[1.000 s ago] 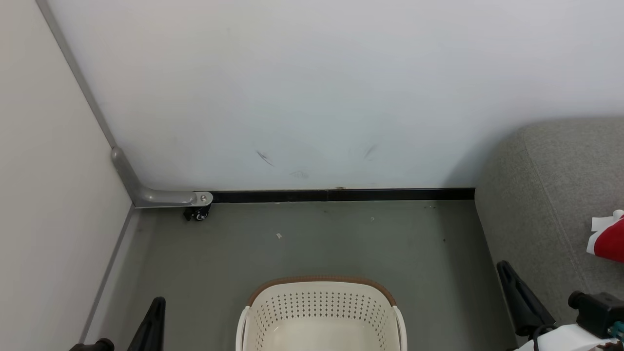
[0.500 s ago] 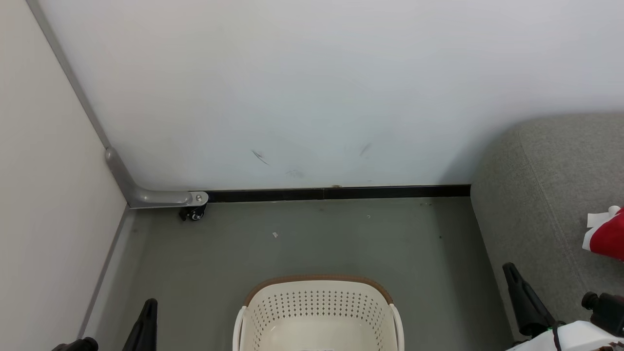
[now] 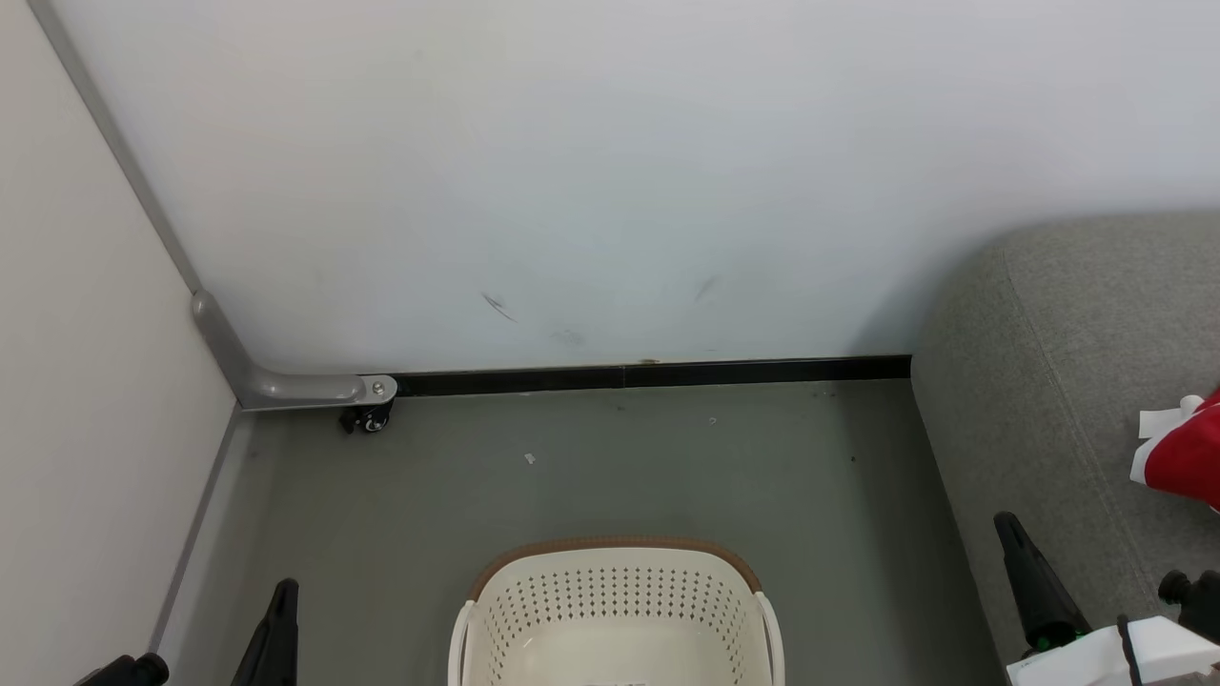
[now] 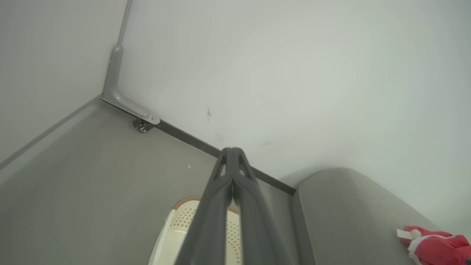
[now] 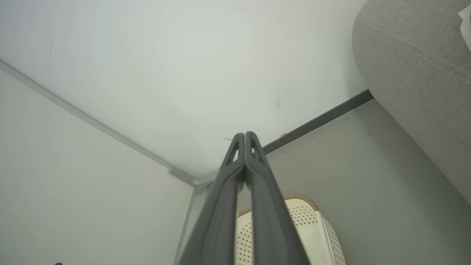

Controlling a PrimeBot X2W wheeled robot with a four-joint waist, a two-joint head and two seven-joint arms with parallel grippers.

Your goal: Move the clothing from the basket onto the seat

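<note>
While clothing [image 3: 1187, 462] lies on the seat [image 3: 1067, 381], left claw [image 4: 232, 151] and right claw [image 5: 244, 135] sit closed, empty.

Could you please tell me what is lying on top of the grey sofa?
A red garment with white trim lies on the sofa; the picture's edge cuts it off, hiding anything beyond.

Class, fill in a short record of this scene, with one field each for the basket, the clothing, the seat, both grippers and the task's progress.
basket: on the grey floor, no clothing in the part that shows
clothing: red with white trim, lying on the seat
seat: grey sofa, right of the basket
left gripper: shut, holding nothing
right gripper: shut, holding nothing
progress: the clothing in sight is on the seat
</note>
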